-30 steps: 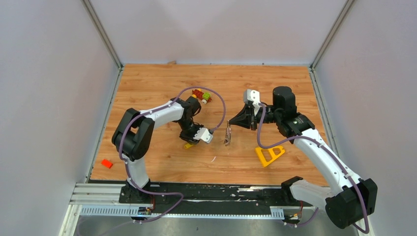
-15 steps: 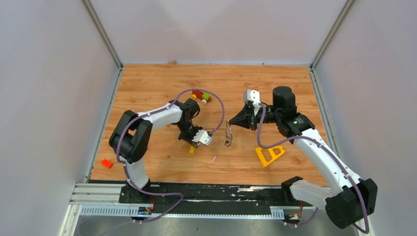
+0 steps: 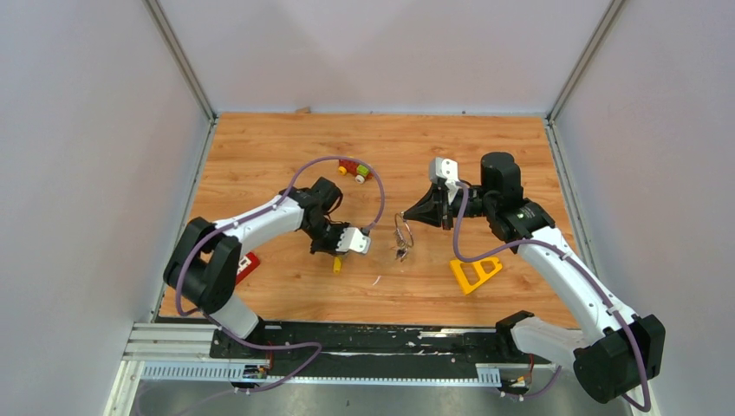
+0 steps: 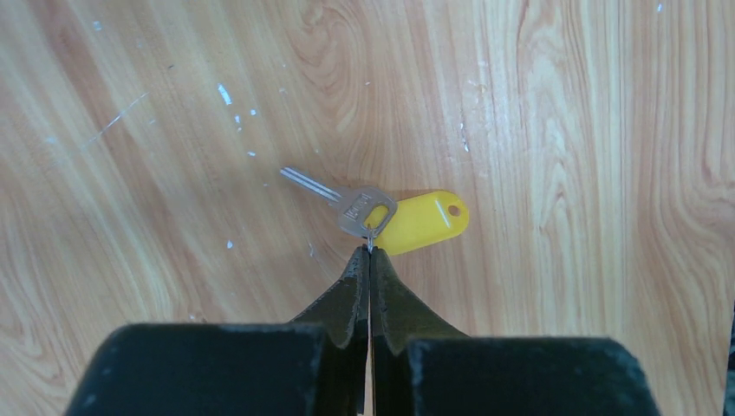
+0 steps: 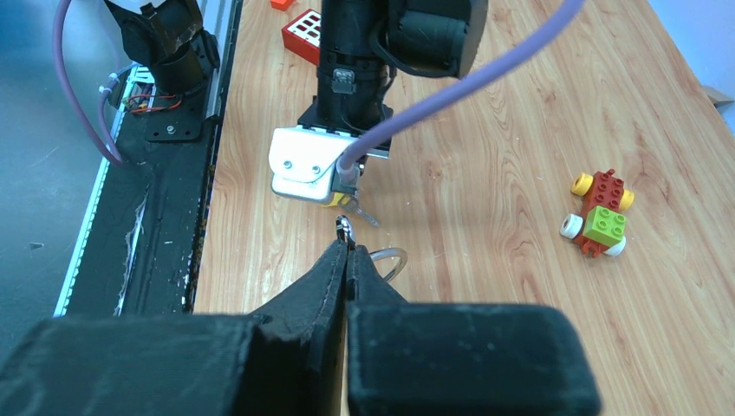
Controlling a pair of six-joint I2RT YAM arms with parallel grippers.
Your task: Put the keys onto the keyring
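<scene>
Yellow-tagged key lay at 12 o'clock from the left hand, whose tips pinched its edge. Right hand was clamped on the keyring at its 2 o'clock.

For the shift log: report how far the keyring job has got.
Done: a few keys seem to hang from the keyring. In hand: right gripper shut on the keyring; left gripper pinched on the yellow-tagged key on the table. Left: lift that key and thread it on.
</scene>
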